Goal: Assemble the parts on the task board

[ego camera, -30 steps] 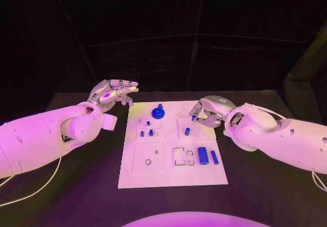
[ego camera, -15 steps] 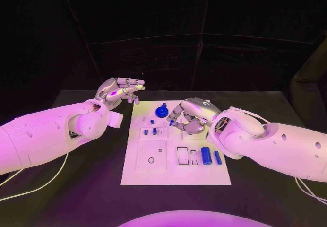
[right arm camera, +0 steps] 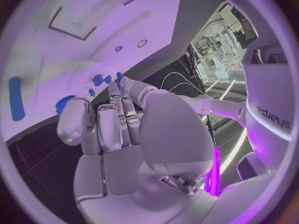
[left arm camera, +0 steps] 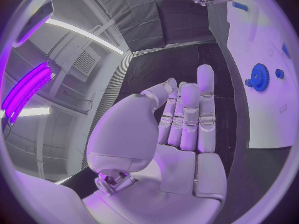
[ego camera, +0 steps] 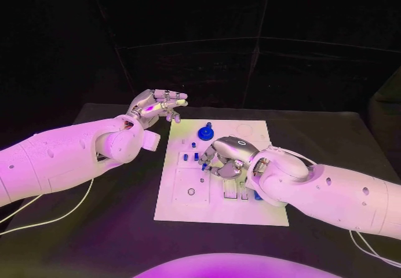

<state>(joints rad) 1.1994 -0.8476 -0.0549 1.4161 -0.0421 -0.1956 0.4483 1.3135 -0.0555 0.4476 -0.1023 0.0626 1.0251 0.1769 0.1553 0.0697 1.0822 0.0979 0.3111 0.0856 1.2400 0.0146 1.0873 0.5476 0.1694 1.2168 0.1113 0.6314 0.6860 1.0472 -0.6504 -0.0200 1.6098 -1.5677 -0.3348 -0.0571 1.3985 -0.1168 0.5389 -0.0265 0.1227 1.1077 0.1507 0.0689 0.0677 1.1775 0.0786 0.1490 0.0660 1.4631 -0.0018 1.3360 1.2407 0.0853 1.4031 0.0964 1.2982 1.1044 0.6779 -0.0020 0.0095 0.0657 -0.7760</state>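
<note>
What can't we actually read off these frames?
- Head view: the right robot hand covers the middle of the white task board; the blue parts under it are hidden.
- Whether that hand holds a part: cannot tell, fingers curl over it.
- Left wrist view: the white task board is cut off at the rim side.

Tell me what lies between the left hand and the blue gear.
In the head view, only bare white task board and black table separate the left hand from the blue gear.

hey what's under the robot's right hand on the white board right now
The right hand hovers over the middle of the task board. Small blue pegs show just beside its fingers, and a blue gear sits farther back. Whatever lies directly beneath the palm is covered.
</note>
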